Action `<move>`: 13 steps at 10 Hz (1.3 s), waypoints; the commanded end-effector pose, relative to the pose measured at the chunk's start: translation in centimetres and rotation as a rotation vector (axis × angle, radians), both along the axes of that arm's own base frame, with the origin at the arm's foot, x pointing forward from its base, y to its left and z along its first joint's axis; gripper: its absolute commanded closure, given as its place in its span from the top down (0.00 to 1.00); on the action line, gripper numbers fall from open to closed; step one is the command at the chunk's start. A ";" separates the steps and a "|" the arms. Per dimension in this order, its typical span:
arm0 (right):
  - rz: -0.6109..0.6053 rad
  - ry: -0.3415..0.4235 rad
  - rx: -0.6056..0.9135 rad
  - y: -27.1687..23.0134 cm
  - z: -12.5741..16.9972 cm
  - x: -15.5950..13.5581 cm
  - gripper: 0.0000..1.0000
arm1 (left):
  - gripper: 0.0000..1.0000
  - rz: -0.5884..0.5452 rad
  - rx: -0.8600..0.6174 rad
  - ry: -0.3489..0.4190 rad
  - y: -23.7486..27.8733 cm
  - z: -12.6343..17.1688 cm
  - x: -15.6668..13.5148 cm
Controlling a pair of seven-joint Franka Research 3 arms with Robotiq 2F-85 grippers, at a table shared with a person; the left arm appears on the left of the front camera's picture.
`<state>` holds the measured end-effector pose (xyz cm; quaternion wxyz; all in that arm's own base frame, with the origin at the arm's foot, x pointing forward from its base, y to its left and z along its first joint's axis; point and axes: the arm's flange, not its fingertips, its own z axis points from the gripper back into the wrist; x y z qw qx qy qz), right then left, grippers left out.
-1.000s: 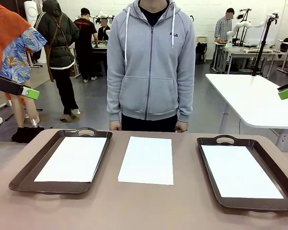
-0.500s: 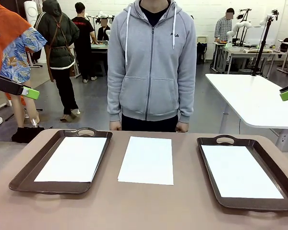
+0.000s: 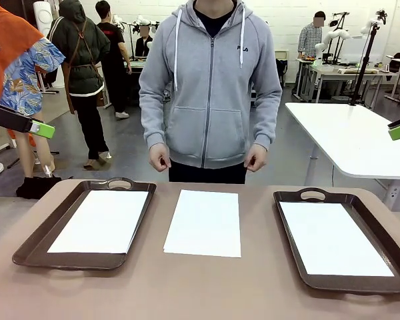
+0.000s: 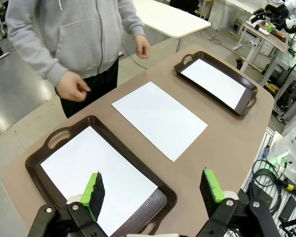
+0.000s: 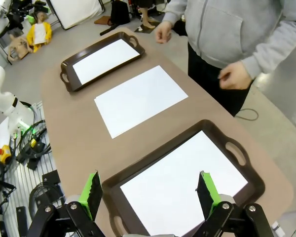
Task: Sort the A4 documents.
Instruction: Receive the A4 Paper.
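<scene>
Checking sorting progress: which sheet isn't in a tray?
The middle sheet, bare on the table between the left tray and right tray; the others lie inside those.

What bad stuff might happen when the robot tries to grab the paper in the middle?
1. The middle sheet lies flat on the table, so the open left gripper or right gripper may just push or crumple it.
2. The person's hands hang near the table's far edge, just beyond that sheet; a reaching arm might bump them.
3. The trays have raised rims that a floppy sheet might catch on.
</scene>
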<state>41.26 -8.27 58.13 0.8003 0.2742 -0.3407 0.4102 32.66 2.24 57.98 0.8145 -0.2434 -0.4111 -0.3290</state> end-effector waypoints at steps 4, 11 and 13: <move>0.004 -0.002 0.002 0.1 0.0 0.0 1.00 | 1.00 -0.007 -0.002 -0.002 0.0 0.0 0.0; 0.004 -0.002 0.002 0.1 0.0 0.0 1.00 | 1.00 -0.007 -0.002 -0.002 0.0 0.0 0.0; 0.004 -0.002 0.002 0.1 0.0 0.0 1.00 | 1.00 -0.007 -0.002 -0.002 0.0 0.0 0.0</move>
